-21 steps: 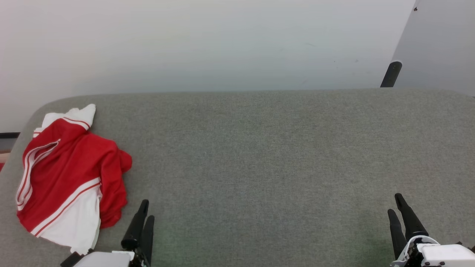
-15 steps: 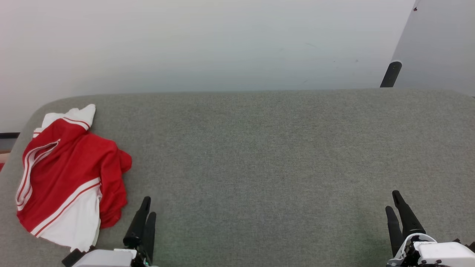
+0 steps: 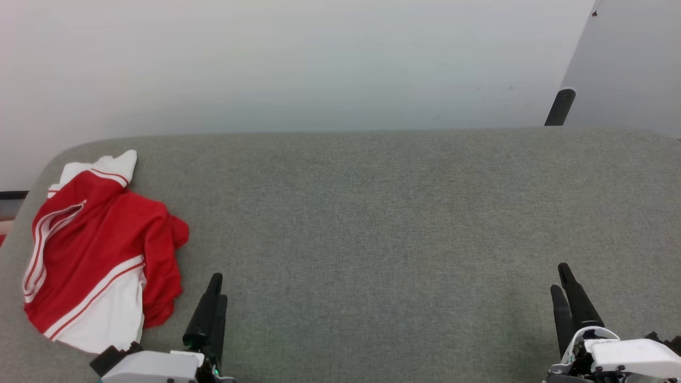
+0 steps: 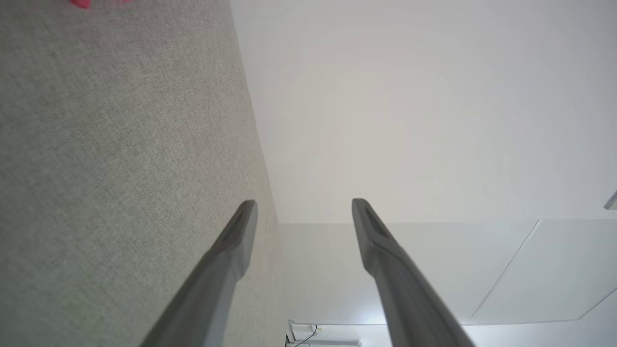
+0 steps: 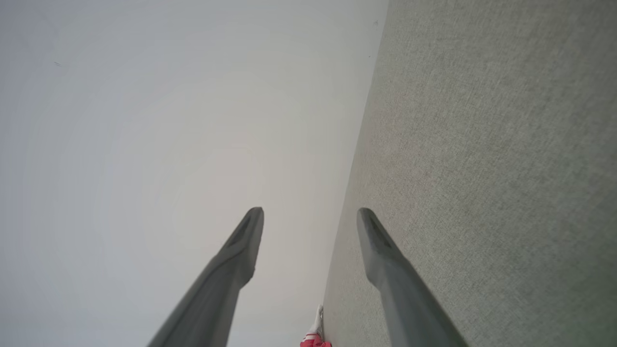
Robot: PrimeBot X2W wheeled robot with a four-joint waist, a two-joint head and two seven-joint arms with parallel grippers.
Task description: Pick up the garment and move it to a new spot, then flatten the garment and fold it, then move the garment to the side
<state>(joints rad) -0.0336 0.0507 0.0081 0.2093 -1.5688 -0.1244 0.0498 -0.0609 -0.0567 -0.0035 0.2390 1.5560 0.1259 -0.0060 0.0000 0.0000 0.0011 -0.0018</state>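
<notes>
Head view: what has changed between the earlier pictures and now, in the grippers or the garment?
Both arms have eased forward over the grey surface. The left gripper has moved up the view and slightly right, and the right gripper up and slightly left. Nothing was taken hold of or let go; both grippers are open and empty. The garment lies crumpled at the surface's left end, unmoved.

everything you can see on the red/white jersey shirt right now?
The jersey T-shirt is red with white short sleeves and white-and-red striped trim along its seams; it looks like a soft, thin knit. It lies crumpled and partly folded over itself at the left end of the grey fabric surface, near the rounded corner. The left gripper stands just to its right, open and not touching it.
</notes>
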